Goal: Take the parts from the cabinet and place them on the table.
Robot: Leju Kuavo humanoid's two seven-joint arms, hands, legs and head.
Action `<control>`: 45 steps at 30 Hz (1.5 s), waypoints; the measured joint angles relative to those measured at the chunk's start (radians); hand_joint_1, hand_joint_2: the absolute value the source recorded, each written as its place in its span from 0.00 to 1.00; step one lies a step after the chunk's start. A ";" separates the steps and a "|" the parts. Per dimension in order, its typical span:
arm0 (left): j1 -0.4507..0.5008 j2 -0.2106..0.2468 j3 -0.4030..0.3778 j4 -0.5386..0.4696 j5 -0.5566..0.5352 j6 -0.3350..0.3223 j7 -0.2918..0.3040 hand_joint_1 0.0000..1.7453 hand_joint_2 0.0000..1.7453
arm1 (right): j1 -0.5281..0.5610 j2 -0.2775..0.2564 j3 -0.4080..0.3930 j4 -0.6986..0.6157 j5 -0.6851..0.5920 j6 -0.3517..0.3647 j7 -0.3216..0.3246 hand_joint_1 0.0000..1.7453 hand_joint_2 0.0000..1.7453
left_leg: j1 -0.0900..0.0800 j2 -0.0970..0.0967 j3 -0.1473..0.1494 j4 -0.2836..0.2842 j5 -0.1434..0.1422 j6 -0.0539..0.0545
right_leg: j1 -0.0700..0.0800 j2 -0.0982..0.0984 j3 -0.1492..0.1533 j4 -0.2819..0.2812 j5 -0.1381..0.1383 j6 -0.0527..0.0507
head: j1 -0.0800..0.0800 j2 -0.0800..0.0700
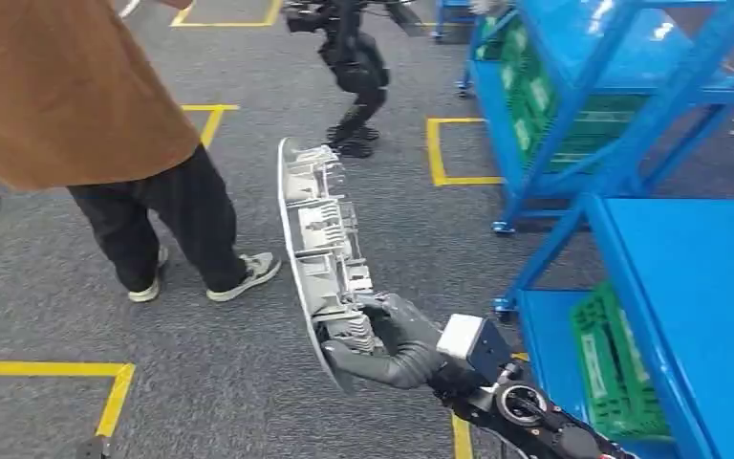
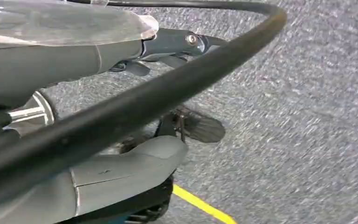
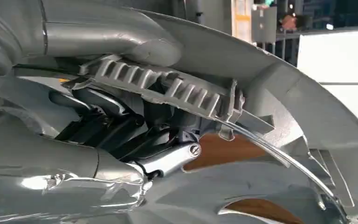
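Grey plastic fills my grip: my right robot hand (image 1: pixel 382 335) is wrapped around the low end of a long, curved, light grey plastic part with ribs and clips (image 1: pixel 315 244). The part stands up tall in front of me, out in the air above the grey carpet floor (image 1: pixel 201 382), and it leans a little. In my right wrist view, my thumb (image 3: pixel 121 39) lies over the ribbed edge and my dark fingers (image 3: pixel 107 128) curl under it.

My left robot hand (image 2: pixel 177 44) hangs down by the floor, behind a thick black cable (image 2: pixel 168 88). I cannot tell if it is spread or closed.

Just to my right are blue metal shelves (image 1: pixel 688 268) with green plastic crates (image 1: pixel 607 368) down low. A little farther on, a person in a brown top and black trousers (image 1: pixel 105 124) stands on my left. Past them is another dark robot (image 1: pixel 354 67).

I think I am carrying the part to the tabletop. I should hold tight, keep it steady, move slowly, and swing its tall end clear of the person and the shelves.
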 joint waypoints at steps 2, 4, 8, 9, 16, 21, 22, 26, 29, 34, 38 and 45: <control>0.001 0.000 0.000 0.000 0.001 0.000 0.002 0.00 1.00 | 0.000 0.000 0.003 0.004 0.000 0.001 0.000 1.00 1.00 | -0.001 -0.024 0.004 0.001 -0.001 0.000 | 0.000 0.001 -0.013 0.007 0.029 -0.003 | 0.004 0.000; 0.001 0.000 0.000 0.000 0.001 0.000 0.003 0.00 1.00 | -0.001 0.000 0.006 0.008 0.000 0.001 0.000 1.00 1.00 | 0.000 -0.051 0.013 0.001 -0.005 -0.001 | 0.000 0.011 0.060 -0.165 0.138 -0.012 | 0.013 0.000; -0.002 -0.002 0.000 0.000 0.002 0.000 0.002 0.00 1.00 | -0.011 0.001 0.013 0.012 -0.001 0.002 -0.002 1.00 1.00 | 0.001 -0.085 0.000 0.007 -0.003 -0.017 | 0.001 0.066 0.131 -0.318 0.179 -0.018 | 0.023 0.000; 0.002 -0.002 0.000 0.000 0.003 0.001 0.002 0.00 1.00 | -0.012 0.001 0.014 0.013 -0.003 0.003 -0.004 1.00 1.00 | 0.003 -0.096 -0.002 0.004 0.000 -0.025 | 0.003 0.062 0.130 -0.318 0.179 -0.019 | 0.021 0.000; 0.002 0.000 0.000 0.000 0.009 0.006 0.002 0.00 1.00 | -0.023 0.008 0.022 0.023 -0.014 0.009 -0.005 1.00 1.00 | 0.007 0.002 -0.182 0.346 -0.145 -0.055 | 0.000 -0.020 0.141 -0.345 0.190 -0.043 | -0.013 0.000; 0.003 0.001 0.000 0.000 0.012 0.008 0.002 0.00 1.00 | -0.027 0.008 0.027 0.032 -0.016 0.013 -0.003 1.00 1.00 | 0.019 0.078 -0.012 0.013 0.004 -0.059 | 0.004 -0.061 0.153 -0.343 0.176 -0.026 | -0.037 0.000; 0.001 0.002 0.000 0.000 0.013 0.008 0.002 0.00 1.00 | -0.030 0.009 0.030 0.032 -0.017 0.014 -0.002 1.00 1.00 | 0.011 0.066 -0.009 0.005 0.006 -0.048 | 0.011 -0.065 0.152 -0.339 0.170 -0.019 | -0.042 0.000; 0.002 0.003 0.000 0.000 0.011 0.006 0.002 0.00 1.00 | -0.041 0.010 0.039 0.035 -0.022 0.019 0.002 1.00 1.00 | 0.011 0.032 -0.005 0.002 0.002 -0.020 | 0.002 -0.082 0.161 -0.338 0.152 0.004 | -0.024 0.000; 0.001 0.003 0.000 0.000 0.008 0.003 0.002 0.00 1.00 | -0.046 0.010 0.047 0.040 -0.028 0.029 0.002 1.00 1.00 | 0.009 0.012 0.001 0.002 -0.002 -0.005 | 0.000 -0.010 0.076 -0.142 0.048 0.007 | -0.003 0.000; 0.001 0.005 0.000 0.000 0.001 0.000 0.002 0.00 1.00 | -0.045 0.010 0.059 0.053 -0.028 0.035 0.003 1.00 1.00 | 0.002 -0.045 0.012 0.004 -0.007 -0.001 | -0.001 0.005 0.030 -0.094 0.101 -0.002 | 0.012 0.000; -0.001 0.003 0.000 0.000 -0.001 0.000 0.002 0.00 1.00 | -0.047 0.010 0.067 0.056 -0.019 0.042 0.005 1.00 1.00 | 0.003 -0.084 0.005 0.012 -0.009 -0.016 | 0.000 0.064 0.125 -0.321 0.175 -0.013 | 0.026 0.000; 0.003 0.007 0.000 0.000 -0.002 0.000 0.002 0.00 1.00 | -0.047 0.014 0.071 0.059 -0.013 0.044 0.010 1.00 1.00 | 0.003 0.001 -0.124 0.249 -0.132 -0.048 | 0.000 -0.004 0.139 -0.340 0.188 -0.040 | -0.009 0.000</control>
